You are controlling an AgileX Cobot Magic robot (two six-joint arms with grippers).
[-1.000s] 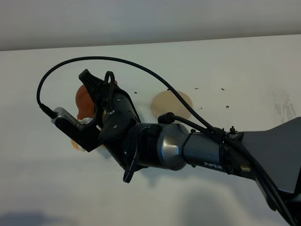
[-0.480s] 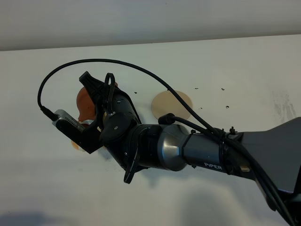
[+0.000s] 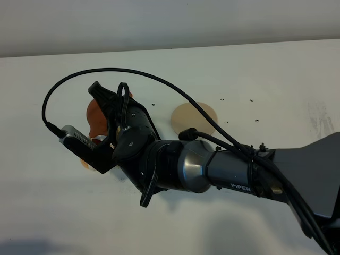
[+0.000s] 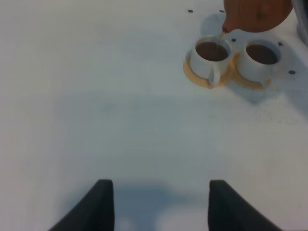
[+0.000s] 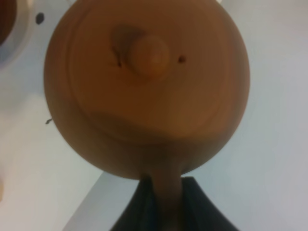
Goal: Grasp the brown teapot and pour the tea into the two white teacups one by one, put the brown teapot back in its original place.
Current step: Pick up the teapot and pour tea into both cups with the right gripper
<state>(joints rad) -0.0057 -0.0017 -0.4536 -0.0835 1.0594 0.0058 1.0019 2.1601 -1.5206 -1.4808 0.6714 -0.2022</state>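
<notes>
Over the two white teacups (image 4: 236,60) my right gripper (image 5: 161,202) grips the brown teapot (image 4: 257,14) by its handle — both look filled, one mid-stream; returning it to the coaster (image 3: 194,118) remains. Left gripper (image 4: 156,204) hangs agape, empty.

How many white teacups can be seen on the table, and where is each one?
2. Both are side by side in the left wrist view: one teacup under the brown teapot spout, the other teacup beside it. The high camera's view of them is blocked.
</notes>
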